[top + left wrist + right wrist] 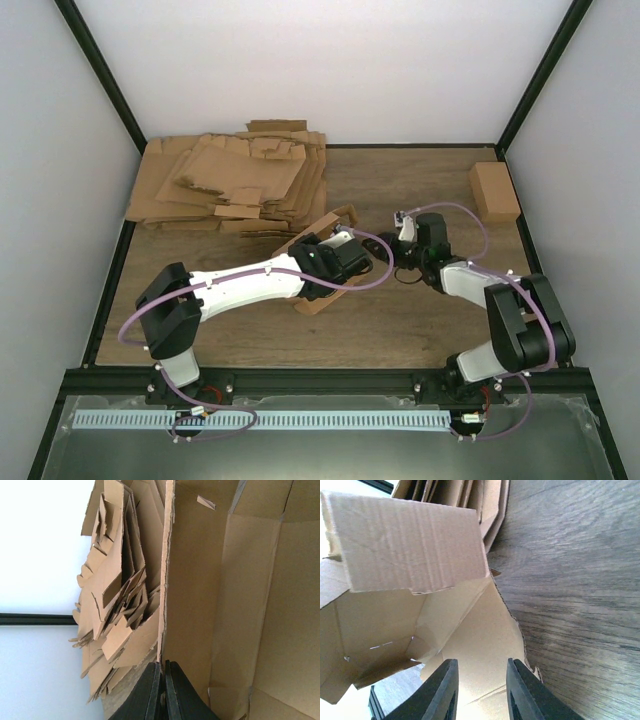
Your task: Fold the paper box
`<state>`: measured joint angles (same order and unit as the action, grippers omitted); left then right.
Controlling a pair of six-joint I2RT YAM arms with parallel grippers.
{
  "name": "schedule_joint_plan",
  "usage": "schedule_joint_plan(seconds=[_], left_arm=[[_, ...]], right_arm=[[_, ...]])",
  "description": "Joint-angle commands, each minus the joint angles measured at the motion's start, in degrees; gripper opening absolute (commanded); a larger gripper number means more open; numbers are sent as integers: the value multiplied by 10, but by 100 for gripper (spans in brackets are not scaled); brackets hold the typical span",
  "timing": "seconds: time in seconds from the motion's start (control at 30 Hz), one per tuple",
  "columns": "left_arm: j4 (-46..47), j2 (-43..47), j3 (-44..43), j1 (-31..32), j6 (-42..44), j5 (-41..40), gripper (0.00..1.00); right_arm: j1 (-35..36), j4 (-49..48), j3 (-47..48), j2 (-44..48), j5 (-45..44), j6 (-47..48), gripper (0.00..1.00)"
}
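Paper box (338, 218), a plain brown die-cut cardboard piece, partly folded: it sits tilted at mid-surface, just in front of the heap of flat brown cardboard sheets (235, 185) and between your two arms. Your left jaws are pinched shut on the raw edge of one upright wall (195, 580). Your right jaws stand narrowly parted, gripping nothing, with a box flap (485, 650) just beyond them over the wood-grain surface (580, 580). A small brown cardboard block (494, 190) rests at far right.
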<state>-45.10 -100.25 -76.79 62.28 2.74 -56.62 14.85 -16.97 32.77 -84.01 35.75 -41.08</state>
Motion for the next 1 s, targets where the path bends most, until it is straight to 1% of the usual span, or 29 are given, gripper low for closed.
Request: schedule_joint_plan(seconds=[0.0,0.1,0.23,0.27,0.37,0.4,0.67,0.97], left_arm=[[6,13,-6,-2,-11,0,4],[7,16,-7,-2,-15,-2,4],[7,22,-6,2,-21,-3,4],[7,23,-6,3,-22,-4,4],[5,25,-6,6,-23,-10,4],[3,24,-6,7,-25,-11,4],[2,28,-7,8,-34,-4,4],[-6,32,-4,10,-35,-11,4]], right_arm=[[-2,28,13,30,-13,48,29],[-2,23,15,42,-4,63,29],[-3,-8,11,39,17,70,29],[-2,-15,11,35,25,71,26],[-2,-37,12,13,47,69,2],[-2,-44,13,5,52,67,1],[2,-74,14,-42,65,66,1],[-1,-60,45,-133,26,37,1]])
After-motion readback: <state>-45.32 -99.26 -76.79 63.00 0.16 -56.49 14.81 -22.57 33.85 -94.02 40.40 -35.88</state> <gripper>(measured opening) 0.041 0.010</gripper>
